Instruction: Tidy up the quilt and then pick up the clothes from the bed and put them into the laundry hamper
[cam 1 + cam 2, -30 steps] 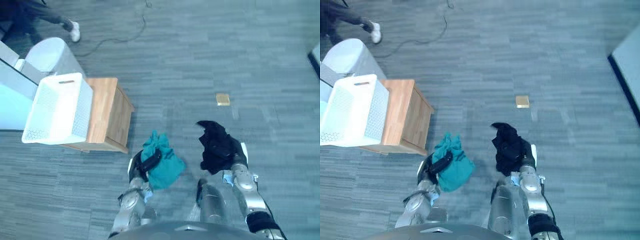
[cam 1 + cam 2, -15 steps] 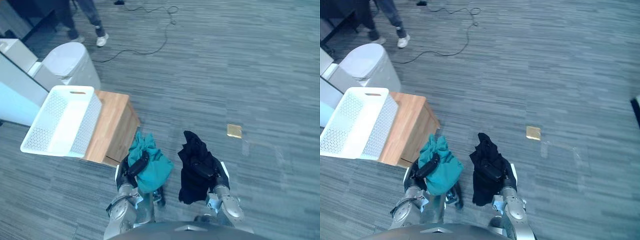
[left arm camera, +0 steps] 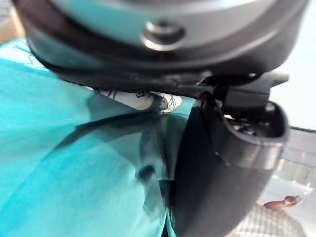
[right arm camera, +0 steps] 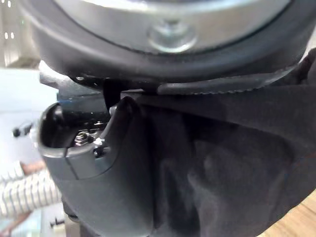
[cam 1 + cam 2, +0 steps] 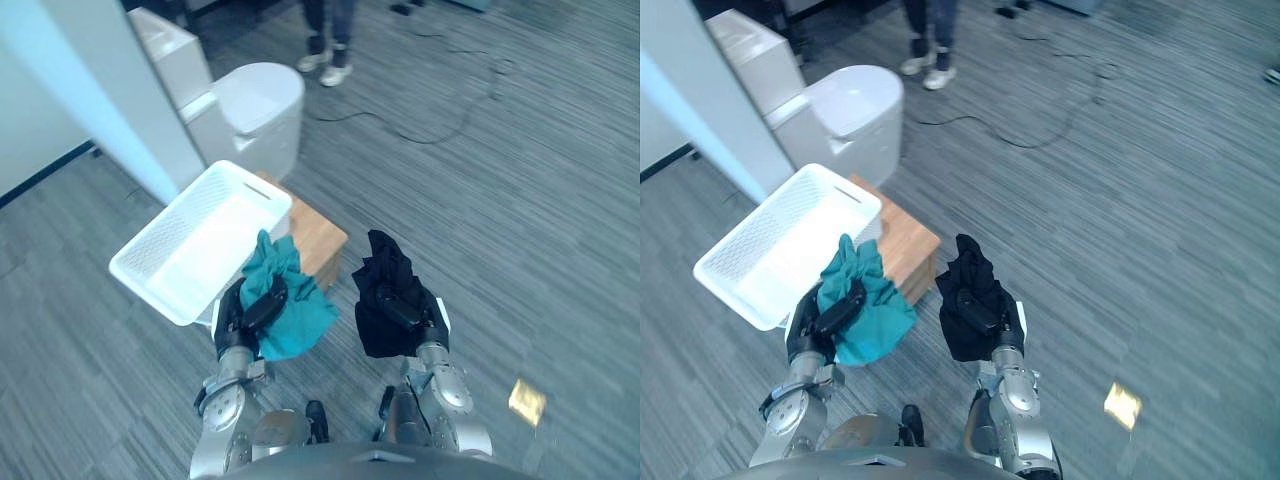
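My left hand (image 5: 254,309) is shut on a bunched teal garment (image 5: 290,310), also seen close up as teal cloth (image 3: 59,163) in the left wrist view. It hangs just beside the near corner of the white laundry hamper (image 5: 170,250). My right hand (image 5: 405,315) is shut on a black garment (image 5: 385,290), held up to the right of the teal one; the right wrist view shows the black cloth (image 4: 232,163) pressed under the thumb (image 4: 98,173). The hamper looks empty and rests on a small wooden table (image 5: 320,238).
A white toilet stands behind the hamper beside a pale wall (image 5: 90,110). A person's legs (image 5: 328,30) stand at the far side. A cable (image 5: 440,110) lies on the grey carpet, with a small gold tag (image 5: 525,400) at lower right.
The camera has swung left, bringing the hamper and table nearer the middle. Both hands still hold their garments; the teal one now hangs at the hamper's near corner.
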### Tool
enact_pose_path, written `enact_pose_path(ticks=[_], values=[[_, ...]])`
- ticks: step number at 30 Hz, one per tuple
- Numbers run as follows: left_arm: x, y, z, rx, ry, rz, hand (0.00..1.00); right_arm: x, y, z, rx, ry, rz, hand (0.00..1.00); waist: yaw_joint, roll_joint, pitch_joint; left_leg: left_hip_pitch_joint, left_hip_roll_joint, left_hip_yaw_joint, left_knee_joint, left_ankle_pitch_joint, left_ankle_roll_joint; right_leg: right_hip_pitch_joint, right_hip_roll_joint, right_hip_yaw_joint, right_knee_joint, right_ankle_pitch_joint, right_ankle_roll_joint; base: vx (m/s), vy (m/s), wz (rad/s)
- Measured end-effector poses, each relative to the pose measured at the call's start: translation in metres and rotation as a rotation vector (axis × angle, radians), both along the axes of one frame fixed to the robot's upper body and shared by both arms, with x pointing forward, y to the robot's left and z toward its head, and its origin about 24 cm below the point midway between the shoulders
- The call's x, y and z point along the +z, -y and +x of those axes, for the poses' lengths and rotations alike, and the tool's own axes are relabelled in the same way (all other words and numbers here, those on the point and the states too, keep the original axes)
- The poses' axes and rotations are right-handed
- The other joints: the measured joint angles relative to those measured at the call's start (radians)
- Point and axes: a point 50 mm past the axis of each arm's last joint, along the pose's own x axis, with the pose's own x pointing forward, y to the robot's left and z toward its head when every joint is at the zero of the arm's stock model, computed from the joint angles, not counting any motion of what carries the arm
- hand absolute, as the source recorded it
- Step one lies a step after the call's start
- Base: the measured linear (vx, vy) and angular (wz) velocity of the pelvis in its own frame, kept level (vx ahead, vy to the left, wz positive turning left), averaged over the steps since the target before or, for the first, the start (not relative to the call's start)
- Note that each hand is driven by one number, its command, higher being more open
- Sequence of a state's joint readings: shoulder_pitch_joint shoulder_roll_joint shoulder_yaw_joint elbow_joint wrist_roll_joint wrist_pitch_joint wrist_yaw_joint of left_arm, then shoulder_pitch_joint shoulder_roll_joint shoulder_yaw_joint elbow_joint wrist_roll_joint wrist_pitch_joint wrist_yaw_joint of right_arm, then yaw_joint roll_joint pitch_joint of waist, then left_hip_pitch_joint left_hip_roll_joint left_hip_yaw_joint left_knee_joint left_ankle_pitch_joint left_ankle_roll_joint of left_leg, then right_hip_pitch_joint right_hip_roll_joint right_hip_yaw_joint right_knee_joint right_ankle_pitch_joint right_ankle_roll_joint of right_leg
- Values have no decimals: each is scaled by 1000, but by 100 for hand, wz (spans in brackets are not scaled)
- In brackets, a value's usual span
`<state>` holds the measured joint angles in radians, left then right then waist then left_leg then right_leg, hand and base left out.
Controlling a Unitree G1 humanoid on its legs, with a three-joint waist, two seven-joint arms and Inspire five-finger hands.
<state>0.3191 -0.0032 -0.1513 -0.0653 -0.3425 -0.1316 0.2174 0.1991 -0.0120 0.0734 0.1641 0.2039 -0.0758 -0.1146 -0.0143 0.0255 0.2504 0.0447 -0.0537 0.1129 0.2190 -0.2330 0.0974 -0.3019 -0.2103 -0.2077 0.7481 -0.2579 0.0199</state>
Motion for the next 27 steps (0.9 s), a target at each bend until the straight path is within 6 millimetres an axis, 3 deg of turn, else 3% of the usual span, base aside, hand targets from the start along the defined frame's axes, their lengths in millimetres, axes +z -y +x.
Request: enact_pose_path(ticks=[2,3,5,6,7,8,10,12,15,17,18,20,23,27], values=[[4,-2,5,9,25,4,0,4,1,5,0,19,-2,0,-5,2,0,3,24,-79,9,-23,-43,-49,60,122,-233,24,20,357,-351,137],[6,-6,8,20,35,8,0,7,2,6,-7,33,16,0,-8,-1,-1,2,55,-142,40,-60,-104,-58,83,244,-446,114,26,384,-435,138],[6,-9,8,30,37,14,0,8,2,3,-18,37,49,0,-8,-20,-5,3,71,-149,89,-110,-160,-37,62,299,-556,195,26,389,-503,122],[3,-9,8,47,22,0,0,12,2,1,-18,54,53,0,15,6,-4,21,143,-112,150,-175,-201,-8,80,227,-506,356,121,370,-518,82],[1,-8,6,55,13,-11,0,15,3,2,-16,63,55,0,23,25,-14,19,182,-93,151,-171,-208,-5,99,204,-485,335,101,434,-582,83],[1,-4,6,51,17,-38,0,27,5,5,-24,120,65,0,33,30,-18,42,216,-45,105,-112,-220,-4,111,170,-437,285,75,311,-421,62],[0,1,4,20,17,-60,0,43,3,8,-19,190,76,0,31,32,-19,80,237,-25,47,-56,-219,18,112,126,-411,246,57,241,-375,65],[-2,4,1,-1,17,-90,0,66,-6,13,18,291,92,0,31,36,-22,92,273,-8,65,-30,-195,71,129,73,-412,207,35,140,-289,64],[-4,5,-2,1,7,-138,0,93,-24,15,93,416,125,0,36,32,-24,0,321,27,287,15,-151,178,124,-4,-471,173,17,59,-196,77],[-9,3,-9,23,-17,-175,0,107,-35,18,149,478,137,0,42,21,-46,-85,374,143,397,22,-147,227,109,-60,-518,176,8,72,-105,86],[-10,3,-10,25,-23,-179,0,110,-37,20,163,496,130,0,44,23,-56,-97,375,179,380,13,-147,234,106,-69,-527,176,8,72,-26,58],[-12,5,-13,24,-36,-189,0,119,-40,35,220,546,93,0,47,34,-76,-72,339,282,191,26,-148,237,93,-96,-543,190,28,104,64,43],[-14,5,-14,18,-42,-190,0,118,-42,49,260,541,55,0,48,25,-82,-18,286,293,41,54,-195,259,87,-86,-604,243,47,95,114,26],[-18,9,-20,-40,-62,-184,0,106,-41,63,296,472,-4,0,49,11,-104,55,235,283,-62,72,-198,343,69,-87,-695,274,79,95,116,16]])
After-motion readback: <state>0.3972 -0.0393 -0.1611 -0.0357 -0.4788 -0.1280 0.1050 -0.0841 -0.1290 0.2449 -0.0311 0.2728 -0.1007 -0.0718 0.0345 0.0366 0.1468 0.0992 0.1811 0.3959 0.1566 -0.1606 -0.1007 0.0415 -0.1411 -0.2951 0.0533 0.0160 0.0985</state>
